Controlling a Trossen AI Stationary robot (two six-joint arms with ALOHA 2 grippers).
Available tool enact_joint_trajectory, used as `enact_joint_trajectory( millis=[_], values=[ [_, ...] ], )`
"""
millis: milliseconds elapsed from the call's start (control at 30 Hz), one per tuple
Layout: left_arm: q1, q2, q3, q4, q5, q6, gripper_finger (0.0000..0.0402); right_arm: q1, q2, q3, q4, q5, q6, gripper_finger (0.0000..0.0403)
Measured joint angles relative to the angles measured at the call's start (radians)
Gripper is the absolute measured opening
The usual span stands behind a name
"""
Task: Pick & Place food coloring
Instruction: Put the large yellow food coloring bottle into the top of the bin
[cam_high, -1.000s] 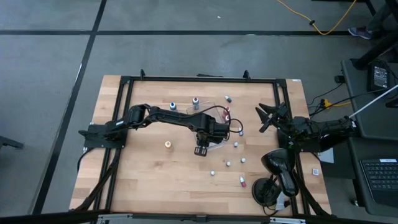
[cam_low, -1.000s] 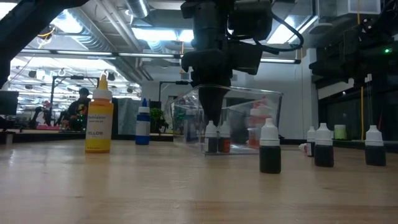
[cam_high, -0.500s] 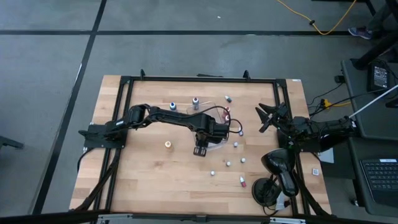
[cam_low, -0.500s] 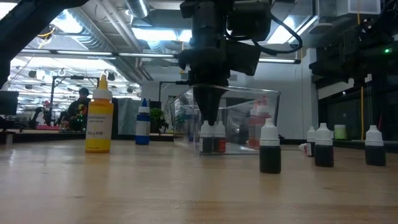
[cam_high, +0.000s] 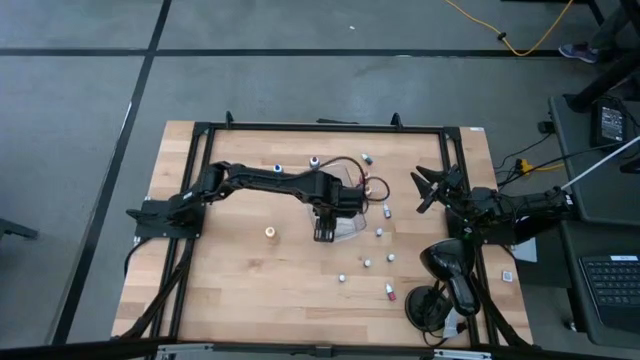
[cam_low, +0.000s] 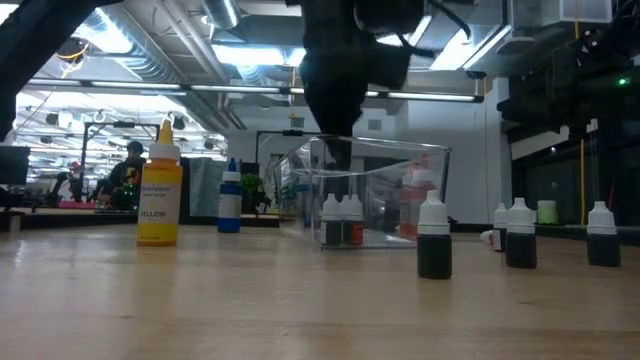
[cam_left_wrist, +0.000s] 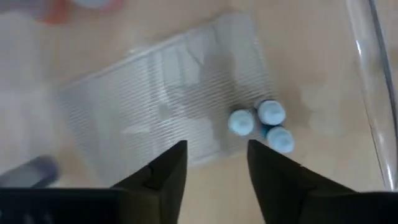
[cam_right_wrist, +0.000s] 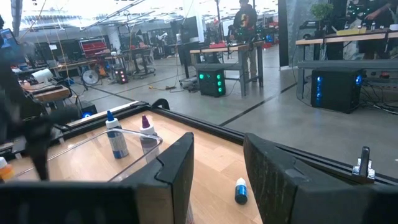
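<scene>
Risen since a second ago: left gripper (cam_left_wrist: 211, 168), then low over the clear tray (cam_low: 430, 160) with its fingers down among the bottles, now lifted clear above them and parted, gripping nothing. Directly beneath its fingertips, inside the tray, three small capped bottles (cam_left_wrist: 258, 124) standing close together (two of them plain in the low view, near the tray's front wall). Off to the right of that gripper on the wooden table (cam_high: 240, 290), several dark food coloring bottles (cam_low: 434, 238) scattered outside the tray; to its left, a yellow bottle (cam_low: 159, 185) and a blue bottle (cam_low: 229, 198). Parked well apart at the table's right edge, right gripper (cam_high: 428, 188), fingers spread partway, holding nothing.
</scene>
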Motion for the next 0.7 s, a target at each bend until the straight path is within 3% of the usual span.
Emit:
enact_joint_trajectory(
  millis=[167,367,500,700],
  values=[
    [0.0,-0.074,0.001,-0.058,-0.054,-0.085,0.0233,0.0,0.0,0.0,0.0,0.0,0.0,0.0142],
    [0.0,-0.157,0.001,-0.288,-0.045,-0.291,0.0297,0.0,0.0,0.0,0.0,0.0,0.0,0.0142],
    [-0.017,-0.203,-0.014,-0.391,0.005,-0.409,0.0305,0.0,0.0,0.0,0.0,0.0,0.0,0.0142],
    [-0.057,-0.323,-0.215,-0.288,0.033,-0.509,0.0306,0.0,0.0,0.0,0.0,0.0,0.0,0.0142]
  ],
)
